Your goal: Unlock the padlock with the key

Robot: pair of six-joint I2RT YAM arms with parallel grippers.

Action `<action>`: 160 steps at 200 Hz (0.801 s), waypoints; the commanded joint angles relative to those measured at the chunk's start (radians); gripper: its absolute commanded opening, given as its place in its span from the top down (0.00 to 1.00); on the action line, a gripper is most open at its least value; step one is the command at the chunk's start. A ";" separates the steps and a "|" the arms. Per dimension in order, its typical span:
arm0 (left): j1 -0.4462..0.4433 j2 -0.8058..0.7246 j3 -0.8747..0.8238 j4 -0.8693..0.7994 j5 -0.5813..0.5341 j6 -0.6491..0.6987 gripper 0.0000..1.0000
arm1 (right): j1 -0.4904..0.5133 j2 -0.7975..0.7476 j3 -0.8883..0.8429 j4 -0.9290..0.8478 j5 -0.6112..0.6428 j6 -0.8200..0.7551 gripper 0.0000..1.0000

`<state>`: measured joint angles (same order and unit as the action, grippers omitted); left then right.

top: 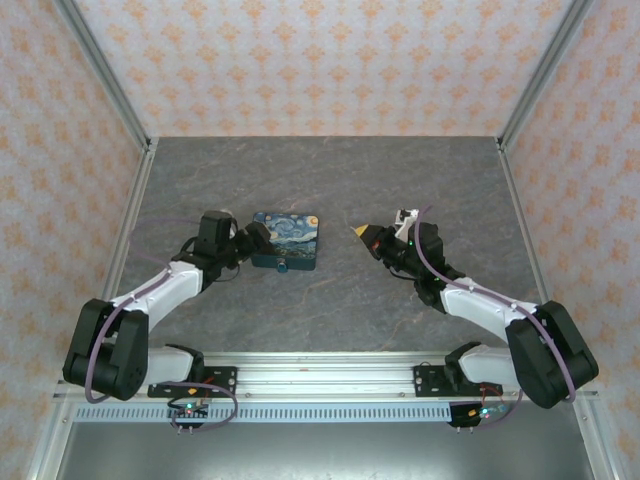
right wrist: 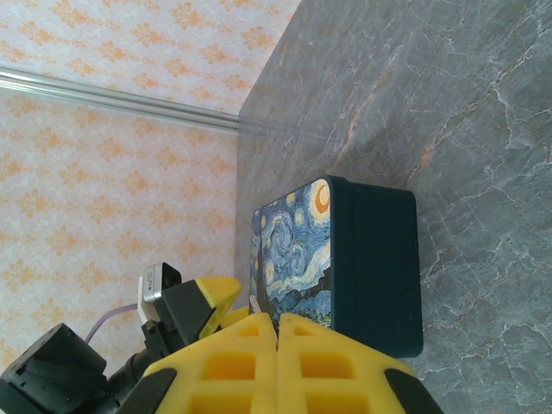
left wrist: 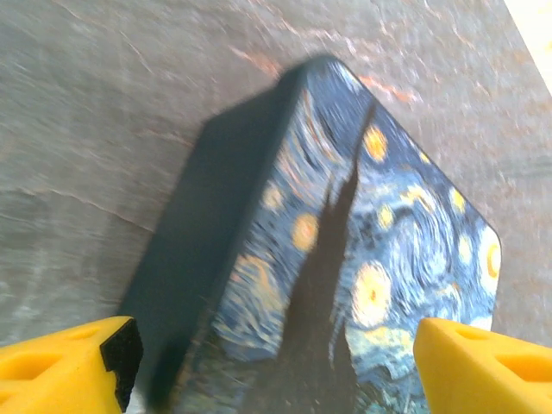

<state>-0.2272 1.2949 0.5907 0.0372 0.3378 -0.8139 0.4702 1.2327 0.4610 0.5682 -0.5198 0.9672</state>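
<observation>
Box (top: 287, 240): lies flat on the table (top: 330, 170), painted face up, left of centre, between the two arms
Box, left wrist view: painted face (left wrist: 371, 250) and dark side towards the camera, its near end between the yellow fingers (left wrist: 65, 366)
Box, right wrist view: dark teal side (right wrist: 375, 259) facing the right arm, painted face beside it
Left gripper (top: 252, 240): at the box's left edge, jaws set wide, one finger on each side of the block
Left gripper contact (left wrist: 276, 371): cannot tell whether either finger touches the box
Right gripper (top: 360, 231): right of the box and clear of it, yellow tip pointing towards it
Right gripper jaws (right wrist: 276, 321): pressed together, tips meeting
Key: cannot tell; a small teal padlock (top: 283, 266) sits on the box's near side
Surroundings: grey stone-look table, patterned walls (top: 320, 60) on three sides
</observation>
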 commanded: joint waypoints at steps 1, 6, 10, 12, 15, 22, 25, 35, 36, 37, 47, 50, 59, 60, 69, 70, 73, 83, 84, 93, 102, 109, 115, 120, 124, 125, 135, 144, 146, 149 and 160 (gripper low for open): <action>-0.061 0.019 -0.038 0.092 0.008 -0.039 0.17 | -0.001 -0.007 -0.013 -0.004 0.009 -0.027 1.00; -0.079 0.022 -0.042 0.106 0.000 -0.049 0.17 | -0.001 -0.006 -0.011 -0.005 0.009 -0.029 1.00; -0.095 0.024 -0.046 0.117 -0.005 -0.058 0.17 | -0.002 -0.007 -0.012 -0.006 0.008 -0.030 1.00; -0.103 0.025 -0.049 0.123 -0.007 -0.064 0.17 | -0.001 -0.007 -0.012 -0.007 0.008 -0.030 1.00; -0.113 0.027 -0.050 0.130 -0.011 -0.071 0.17 | -0.002 -0.007 -0.012 -0.008 0.007 -0.031 1.00; -0.136 0.030 -0.055 0.149 -0.024 -0.089 0.17 | -0.002 -0.008 -0.010 -0.012 0.008 -0.034 1.00; -0.147 0.033 -0.057 0.158 -0.028 -0.099 0.17 | -0.002 -0.009 -0.010 -0.015 0.010 -0.035 1.00; -0.179 0.037 -0.067 0.196 -0.047 -0.131 0.17 | -0.002 -0.010 -0.007 -0.024 0.014 -0.038 1.00; -0.181 0.037 -0.067 0.200 -0.048 -0.134 0.17 | -0.001 -0.010 -0.007 -0.025 0.015 -0.039 1.00; -0.184 0.038 -0.068 0.204 -0.050 -0.137 0.17 | -0.001 -0.010 -0.006 -0.026 0.016 -0.040 1.00; -0.206 0.046 -0.070 0.231 -0.067 -0.165 0.17 | -0.001 -0.009 -0.005 -0.031 0.023 -0.040 1.00; -0.213 0.049 -0.068 0.237 -0.071 -0.170 0.17 | -0.001 -0.009 -0.004 -0.032 0.025 -0.041 1.00; -0.220 0.056 -0.057 0.237 -0.079 -0.174 0.17 | -0.001 -0.007 -0.002 -0.036 0.031 -0.039 1.00; -0.220 0.057 -0.056 0.235 -0.079 -0.174 0.17 | -0.001 -0.007 -0.002 -0.036 0.032 -0.039 1.00; -0.221 0.054 -0.041 0.209 -0.096 -0.165 0.17 | -0.002 -0.005 -0.001 -0.035 0.034 -0.037 1.00; -0.221 0.055 -0.039 0.206 -0.098 -0.163 0.17 | -0.002 -0.004 -0.001 -0.035 0.034 -0.036 1.00; -0.221 0.051 -0.034 0.191 -0.105 -0.153 0.17 | -0.002 -0.004 -0.001 -0.035 0.033 -0.035 1.00; -0.220 0.031 -0.014 0.133 -0.132 -0.116 0.17 | -0.002 -0.001 0.001 -0.033 0.032 -0.032 1.00; -0.219 0.029 -0.013 0.125 -0.135 -0.112 0.17 | -0.002 -0.001 0.001 -0.033 0.032 -0.031 1.00; -0.220 0.004 -0.001 0.078 -0.147 -0.078 0.17 | -0.002 -0.002 0.003 -0.033 0.032 -0.029 1.00; -0.221 -0.025 0.005 0.032 -0.157 -0.047 0.16 | -0.002 -0.002 0.007 -0.034 0.032 -0.028 1.00; -0.220 -0.052 0.008 -0.007 -0.163 -0.024 0.15 | -0.002 0.002 0.012 -0.036 0.031 -0.027 1.00; -0.221 -0.074 0.009 -0.034 -0.159 -0.001 0.13 | -0.002 0.006 0.017 -0.036 0.031 -0.028 1.00; -0.221 -0.094 0.010 -0.059 -0.153 0.019 0.12 | -0.002 0.011 0.023 -0.037 0.030 -0.028 1.00; -0.223 -0.106 0.015 -0.081 -0.151 0.032 0.09 | -0.002 0.017 0.029 -0.035 0.029 -0.028 1.00; -0.223 -0.111 0.016 -0.088 -0.151 0.035 0.08 | -0.002 0.018 0.030 -0.035 0.028 -0.029 1.00; -0.241 -0.145 0.032 -0.154 -0.168 0.069 0.02 | -0.002 0.037 0.049 -0.030 0.024 -0.030 1.00; -0.270 -0.172 0.048 -0.214 -0.201 0.098 0.00 | -0.001 0.059 0.067 -0.022 0.018 -0.030 1.00; -0.275 -0.176 0.051 -0.223 -0.207 0.104 0.00 | -0.001 0.066 0.072 -0.020 0.017 -0.029 1.00; -0.285 -0.183 0.053 -0.232 -0.212 0.111 0.00 | -0.001 0.076 0.079 -0.015 0.015 -0.029 1.00; -0.320 -0.201 0.051 -0.243 -0.230 0.110 0.00 | -0.002 0.110 0.105 0.001 0.006 -0.024 1.00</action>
<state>-0.4831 1.1427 0.6094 -0.0601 0.1879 -0.7914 0.4702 1.2854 0.4965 0.5304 -0.5053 0.9482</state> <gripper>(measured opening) 0.998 0.040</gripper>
